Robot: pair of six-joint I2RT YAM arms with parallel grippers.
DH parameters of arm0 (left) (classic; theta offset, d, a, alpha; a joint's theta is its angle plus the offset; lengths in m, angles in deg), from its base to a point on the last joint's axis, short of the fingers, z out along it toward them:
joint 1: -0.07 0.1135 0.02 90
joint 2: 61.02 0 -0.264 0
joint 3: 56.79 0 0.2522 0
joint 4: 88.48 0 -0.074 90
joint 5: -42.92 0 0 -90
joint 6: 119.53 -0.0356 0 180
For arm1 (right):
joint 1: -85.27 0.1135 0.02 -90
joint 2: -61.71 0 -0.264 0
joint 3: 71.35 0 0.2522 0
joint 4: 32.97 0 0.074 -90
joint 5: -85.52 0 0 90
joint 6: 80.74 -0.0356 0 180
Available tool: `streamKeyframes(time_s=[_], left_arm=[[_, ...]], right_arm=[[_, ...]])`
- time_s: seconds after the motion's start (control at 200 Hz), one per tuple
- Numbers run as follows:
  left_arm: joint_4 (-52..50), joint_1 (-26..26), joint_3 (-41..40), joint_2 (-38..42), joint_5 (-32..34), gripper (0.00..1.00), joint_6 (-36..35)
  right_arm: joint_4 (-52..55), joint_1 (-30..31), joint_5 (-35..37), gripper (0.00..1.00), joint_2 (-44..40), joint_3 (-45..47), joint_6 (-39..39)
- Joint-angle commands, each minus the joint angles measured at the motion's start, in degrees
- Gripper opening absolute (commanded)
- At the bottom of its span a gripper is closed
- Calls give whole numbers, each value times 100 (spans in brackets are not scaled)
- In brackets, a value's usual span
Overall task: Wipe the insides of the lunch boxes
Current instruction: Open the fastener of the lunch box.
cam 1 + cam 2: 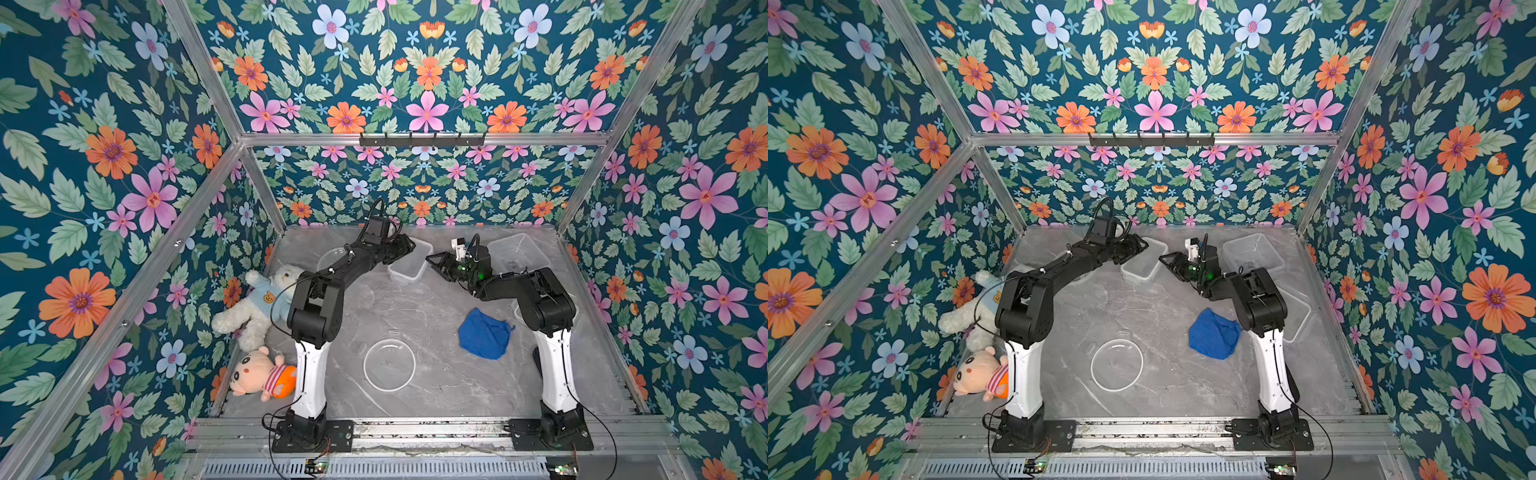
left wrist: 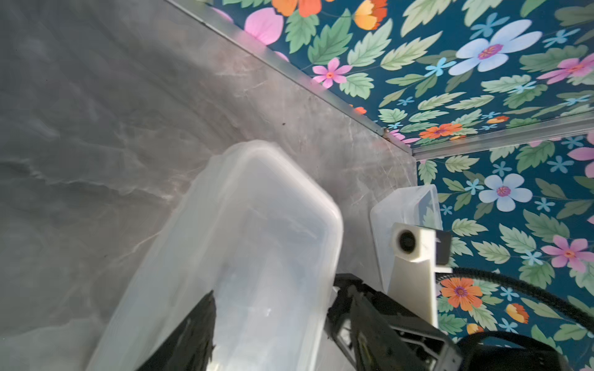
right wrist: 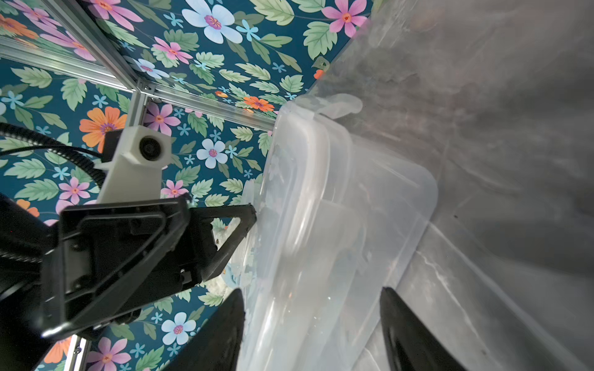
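Note:
The smaller rectangular lunch box (image 1: 409,262) lies at the back middle of the table, between my two grippers. My left gripper (image 1: 405,249) is open. In the left wrist view its jaws (image 2: 273,289) straddle one long wall of this box (image 2: 257,225), one finger over the inside and one outside the rim. My right gripper (image 1: 432,259) faces it from the other side. Its open jaws (image 3: 311,290) stand either side of the box's end (image 3: 337,225), holding nothing. The large square lunch box (image 1: 517,251) sits at the back right. The round lunch box (image 1: 389,365) stands at the front middle.
A crumpled blue cloth (image 1: 484,334) lies on the table right of centre, beside the right arm. Two plush toys (image 1: 257,307) lie along the left wall. A flat clear lid (image 1: 1300,311) lies partly under the right arm. A rail with hooks (image 1: 422,139) hangs on the back wall.

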Motion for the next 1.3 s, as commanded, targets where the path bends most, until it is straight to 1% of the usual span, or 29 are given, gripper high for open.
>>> streamKeyframes(time_s=[0.0,0.13,0.145,0.275,0.355,0.47,0.635,0.77,0.815,0.96,1.045,1.085,1.11,1.135,1.235,1.295], left_arm=[[16,-32,-52,-144,-150,67,101],[118,-41,-305,-201,-187,67,189],[132,-40,-332,-202,-194,67,198],[303,-48,-630,-233,-248,66,292],[398,-65,-771,-253,-262,66,344],[472,-100,-894,-314,-283,66,368],[558,-154,-1000,-448,-321,65,417],[596,-205,-1012,-567,-362,65,435],[609,-213,-1023,-599,-372,65,443],[714,-224,-1039,-620,-446,65,500],[715,-229,-842,-548,-508,65,506],[640,-225,-640,-488,-530,65,485],[560,-224,-496,-441,-530,65,442],[457,-224,-316,-384,-508,65,362],[-94,-183,472,-170,-276,66,-20],[-421,-121,854,-55,-22,66,-276]], right_arm=[[-797,41,-107,67,143,-112,-417],[-890,38,-122,66,262,-166,-547],[-1047,42,-127,65,280,-170,-570],[-1490,42,-149,60,446,-212,-820],[-1702,40,-141,55,536,-227,-923],[-1979,43,-127,45,607,-228,-1036],[-2018,43,-130,29,576,-176,-1030],[-1888,43,-147,11,460,-90,-980],[-1685,33,-158,9,381,-74,-903],[-967,35,-144,9,20,23,-505],[-146,35,-65,8,-303,79,-143],[227,37,-21,4,-497,97,81],[521,44,14,0,-621,80,255],[836,60,57,0,-738,44,450],[2653,200,418,0,-1191,-306,1466],[3896,361,893,0,-1364,-693,2211]])
